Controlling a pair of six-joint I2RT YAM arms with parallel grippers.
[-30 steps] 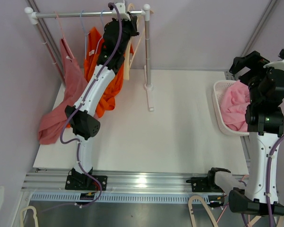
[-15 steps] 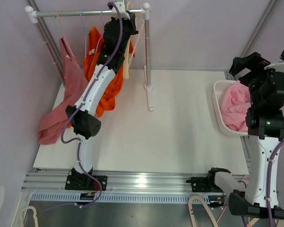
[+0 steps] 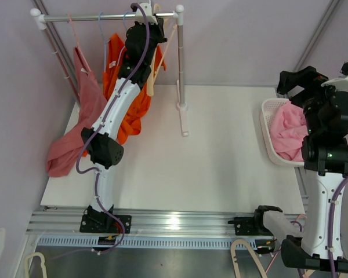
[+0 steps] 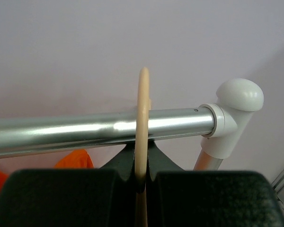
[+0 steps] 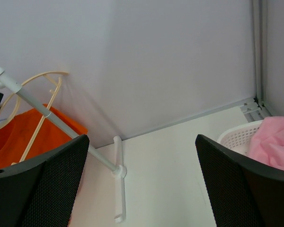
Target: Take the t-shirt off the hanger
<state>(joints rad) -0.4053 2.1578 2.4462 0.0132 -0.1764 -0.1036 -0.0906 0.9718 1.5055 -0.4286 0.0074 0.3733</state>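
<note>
White table (image 3: 220, 156), lilac walls (image 3: 249, 35); left fingers (image 4: 123, 163) clamp the hanger (image 4: 143, 123), right fingers (image 5: 33, 189) spread apart

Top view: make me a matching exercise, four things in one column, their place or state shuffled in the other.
1 orange shirt
2 pink cloth
3 hanger
4 right gripper

A in the basket
B open, empty
C hanging below the rail
D clamped in the left gripper

Pairs: 1-C, 2-A, 3-D, 4-B
</note>
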